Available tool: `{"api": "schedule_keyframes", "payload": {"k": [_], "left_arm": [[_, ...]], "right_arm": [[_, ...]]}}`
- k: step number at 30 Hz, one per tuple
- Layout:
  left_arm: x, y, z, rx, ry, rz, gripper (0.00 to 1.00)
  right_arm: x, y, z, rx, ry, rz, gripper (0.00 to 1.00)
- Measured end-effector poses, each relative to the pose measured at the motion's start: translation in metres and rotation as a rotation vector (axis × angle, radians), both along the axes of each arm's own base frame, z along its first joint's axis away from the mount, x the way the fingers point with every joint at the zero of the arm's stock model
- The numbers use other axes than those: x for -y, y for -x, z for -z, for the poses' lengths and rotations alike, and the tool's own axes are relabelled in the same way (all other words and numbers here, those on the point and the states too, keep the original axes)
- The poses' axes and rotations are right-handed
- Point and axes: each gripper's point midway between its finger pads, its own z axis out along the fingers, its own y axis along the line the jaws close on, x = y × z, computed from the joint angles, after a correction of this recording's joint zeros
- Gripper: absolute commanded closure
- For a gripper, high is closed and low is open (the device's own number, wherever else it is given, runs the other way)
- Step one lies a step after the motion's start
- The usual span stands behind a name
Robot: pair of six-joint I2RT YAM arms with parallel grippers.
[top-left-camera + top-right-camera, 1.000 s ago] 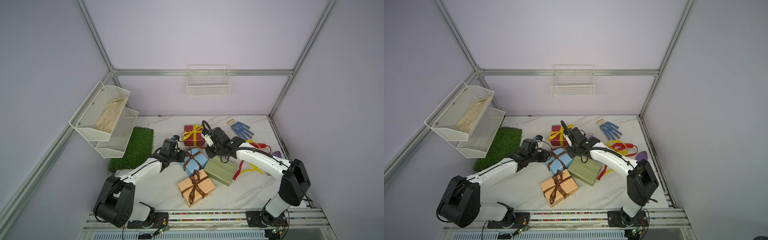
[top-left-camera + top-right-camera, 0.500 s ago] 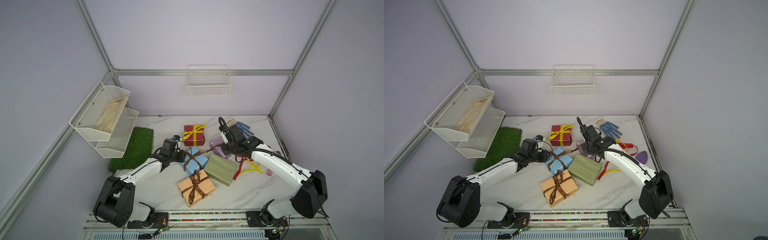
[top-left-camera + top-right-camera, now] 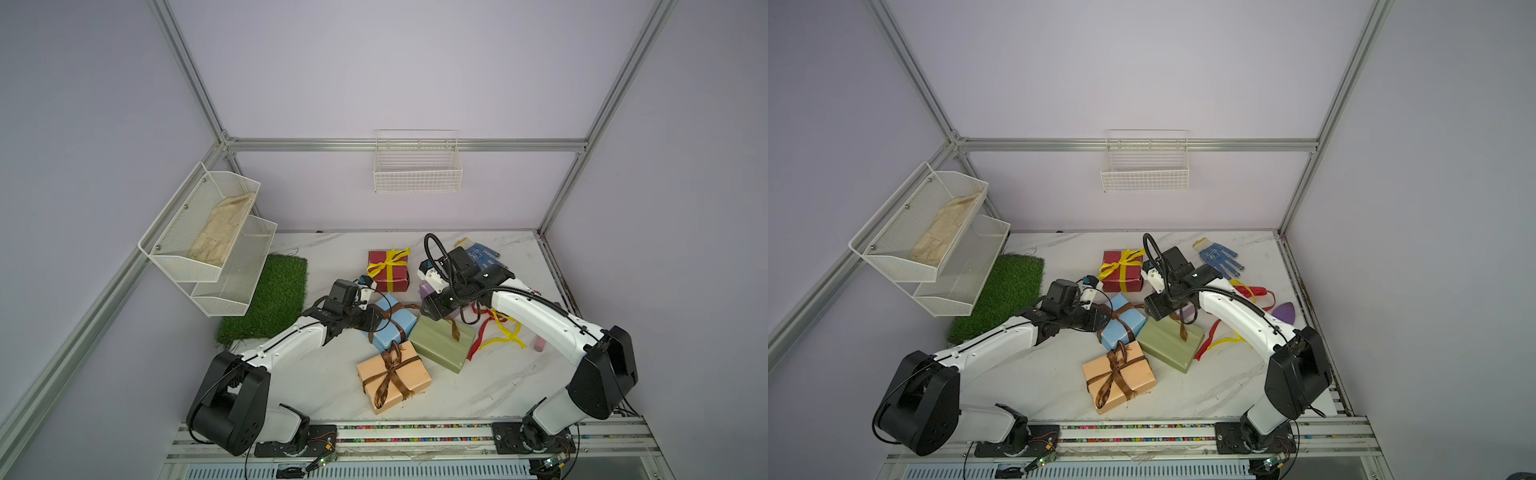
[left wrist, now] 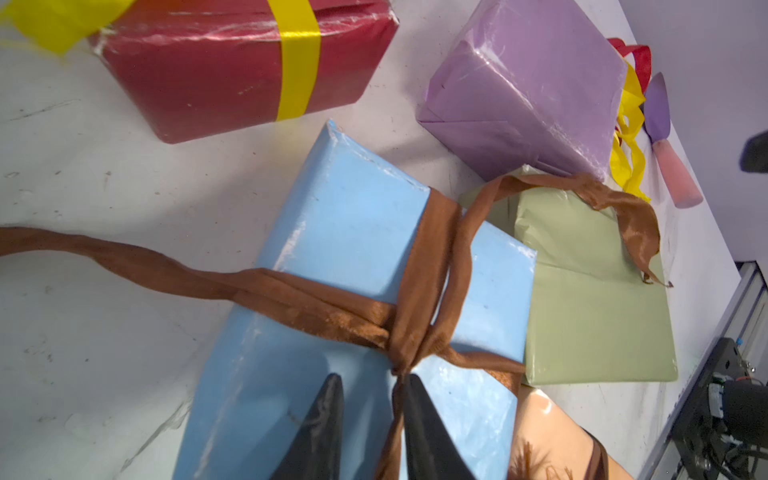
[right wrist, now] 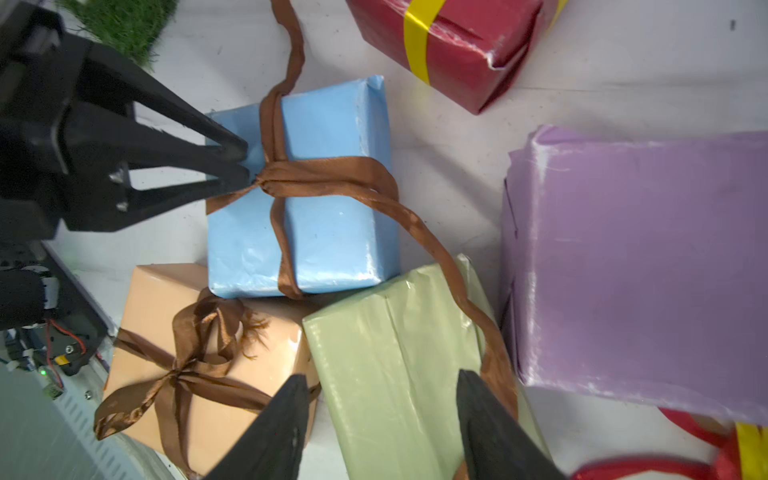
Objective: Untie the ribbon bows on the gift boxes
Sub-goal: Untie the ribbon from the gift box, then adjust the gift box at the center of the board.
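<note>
**Bench scene, both top views and wrist views.** A two-tier white mesh rack (image 3: 195, 266) hangs on the left wall; its upper tier holds a beige cloth (image 3: 220, 228). A white wire basket (image 3: 417, 178) is mounted on the far wall.

The five gift boxes cluster mid-bench (image 3: 324, 386). The dark red box (image 3: 401, 276), far, carries a tied yellow bow (image 3: 388, 262). The peach box (image 3: 413, 374), near, carries a tied brown bow (image 3: 390, 365). The lilac box (image 5: 644, 257) and olive box (image 3: 440, 347) are bare of wrapping ribbon.

The left fingers (image 5: 240, 165) are narrowly parted, tips at the knot of the brown ribbon (image 5: 328, 170) on the light blue box (image 5: 332, 220); they clamp nothing visibly. One loose end of this ribbon trails across the olive box.

The right fingers (image 3: 430, 316) are spread wide above the olive box, holding nothing. Loose yellow and red ribbons (image 3: 498, 332) lie to the right.
</note>
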Motion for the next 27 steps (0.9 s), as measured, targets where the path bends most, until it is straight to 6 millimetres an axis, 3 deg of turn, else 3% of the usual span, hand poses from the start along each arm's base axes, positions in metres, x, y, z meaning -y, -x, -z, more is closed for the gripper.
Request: {"api": "schedule_keyframes", "payload": {"k": [9,27], "left_arm": [[0.016,-0.001,0.001,0.018,-0.026,0.083,0.73],[0.014,0.000,0.004,0.036,-0.107,0.099,0.76]], "right_arm": [[-0.028,-0.023,0.034,-0.054,-0.088,0.053,0.38],[-0.035,-0.023,0.072,-0.108,-0.089,0.074,0.35]]}}
